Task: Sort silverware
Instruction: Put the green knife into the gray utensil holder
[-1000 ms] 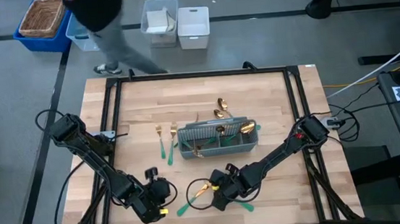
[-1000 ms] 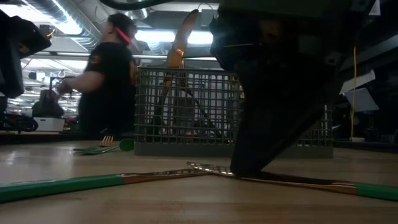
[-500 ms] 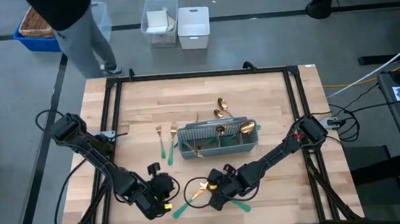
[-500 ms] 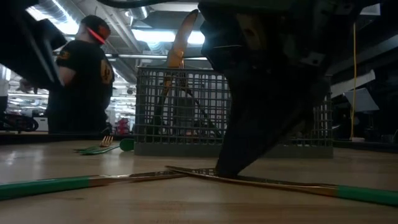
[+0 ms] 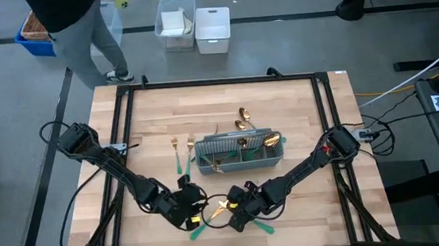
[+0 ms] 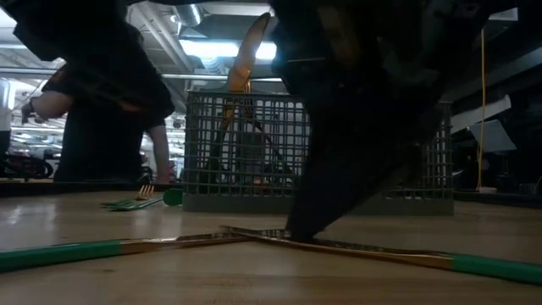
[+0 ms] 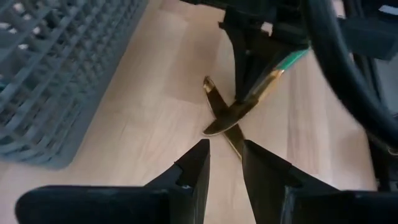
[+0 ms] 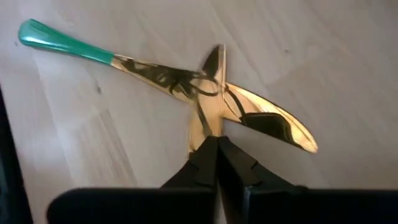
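Silverware is spread over my worktop (image 5: 299,116): some pieces stand in the grey caddy (image 5: 236,153) at frame centre, two forks (image 5: 181,152) lie left of it, and two crossed knives (image 8: 205,93) lie at lower centre. My right gripper (image 8: 216,144) is pinched together on one knife's blade (teal handles point outward). My left gripper (image 7: 225,149), fingers apart, hovers just beside them.

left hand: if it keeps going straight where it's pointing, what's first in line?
Likely the two crossed gold knives lying right ahead of the left hand. Just beyond them sits the right hand, shut on one blade. Depth is hard to judge.
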Controlling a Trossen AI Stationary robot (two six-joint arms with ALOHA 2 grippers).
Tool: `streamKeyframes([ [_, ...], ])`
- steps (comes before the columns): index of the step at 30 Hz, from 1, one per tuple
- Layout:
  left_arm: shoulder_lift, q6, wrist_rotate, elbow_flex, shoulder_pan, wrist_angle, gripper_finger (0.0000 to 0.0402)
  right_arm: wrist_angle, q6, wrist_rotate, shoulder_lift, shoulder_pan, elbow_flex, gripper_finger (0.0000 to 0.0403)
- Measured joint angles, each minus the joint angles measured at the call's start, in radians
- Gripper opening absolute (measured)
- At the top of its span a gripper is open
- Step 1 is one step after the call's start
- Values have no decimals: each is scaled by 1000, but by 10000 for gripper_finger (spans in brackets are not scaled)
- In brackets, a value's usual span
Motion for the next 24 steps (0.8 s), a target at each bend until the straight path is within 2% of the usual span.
streamKeyframes([
  [7,0,98,45,-5,25,34,85,-55,-9,-10,-81,2,1,8],
  [15,4,216,55,-5,72,182,85,-175,-3,-154,-164,16,2,8],
  [21,56,231,191,-5,124,257,85,-221,59,-314,-177,72,3,8],
  [24,101,266,263,-4,146,329,85,-216,74,-353,-177,104,3,8],
])
